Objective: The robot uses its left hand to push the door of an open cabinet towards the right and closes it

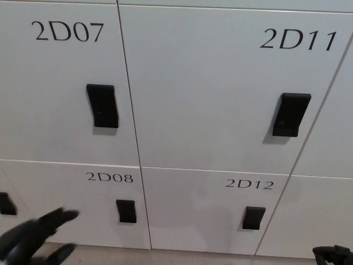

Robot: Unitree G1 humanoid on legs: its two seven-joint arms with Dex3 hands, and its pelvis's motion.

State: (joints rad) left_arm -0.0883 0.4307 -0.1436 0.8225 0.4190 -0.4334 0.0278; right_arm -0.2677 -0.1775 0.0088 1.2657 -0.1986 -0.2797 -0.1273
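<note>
The door marked 2D11 sits flush, shut. The left hand, blurred and cut off at the bottom-left corner, has fingers spread, grasping nothing. Only a sliver of the right hand shows; its state cannot be told.

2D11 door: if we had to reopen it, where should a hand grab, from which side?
Probably the black handle on the 2D11 door, near its right edge. It is the only raised part; the door lies flush with its neighbours, leaving no edge to catch. Come straight from the front, fingers hooking the handle. Which lip is hollow cannot be told.
</note>
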